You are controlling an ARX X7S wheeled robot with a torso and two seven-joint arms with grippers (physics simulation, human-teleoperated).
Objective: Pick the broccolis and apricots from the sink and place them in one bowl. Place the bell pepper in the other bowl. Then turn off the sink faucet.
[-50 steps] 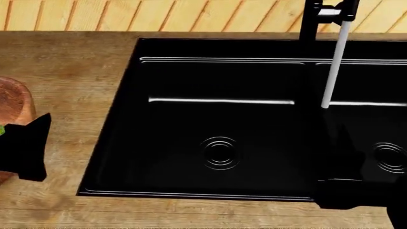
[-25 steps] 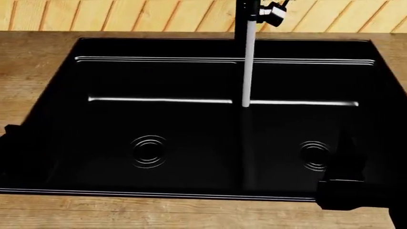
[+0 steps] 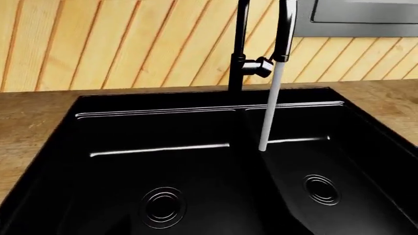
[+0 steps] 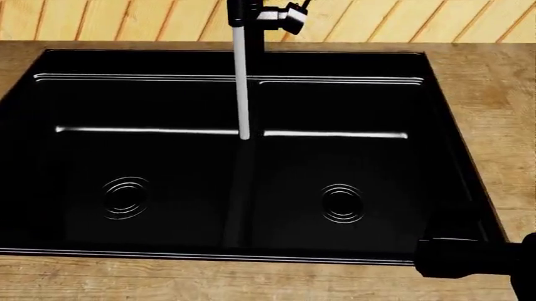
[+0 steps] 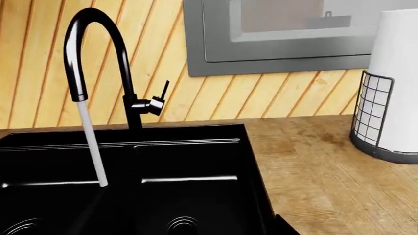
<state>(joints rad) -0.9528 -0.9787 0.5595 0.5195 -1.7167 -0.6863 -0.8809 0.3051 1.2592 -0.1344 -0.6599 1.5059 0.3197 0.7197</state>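
Observation:
The black double sink [image 4: 452,144] fills the head view, and both basins show only their drains [image 4: 342,203]. No broccolis, apricots, bell pepper or bowls are in view. The black faucet [image 4: 238,12] stands at the back, its side handle [image 4: 289,15] sticking out. A white stream of water [image 4: 243,88] runs down onto the divider. The right wrist view shows the same faucet [image 5: 98,58], its handle [image 5: 160,100] and the stream [image 5: 91,142]. A black part of my right arm [image 4: 473,258] sits at the sink's front right corner, its fingers lost against the black. My left gripper is at the left edge, lost against the black sink.
Wooden counter [image 4: 503,125] surrounds the sink, with a plank wall [image 4: 418,19] behind. In the right wrist view a paper towel roll in a wire holder [image 5: 392,98] stands on the counter beside the sink. A grey microwave [image 5: 281,34] hangs on the wall.
The head view has swung right, so the sink and faucet slid left in the picture. The bowl dropped out of view, and the left gripper now blends into the black sink. Water keeps running.

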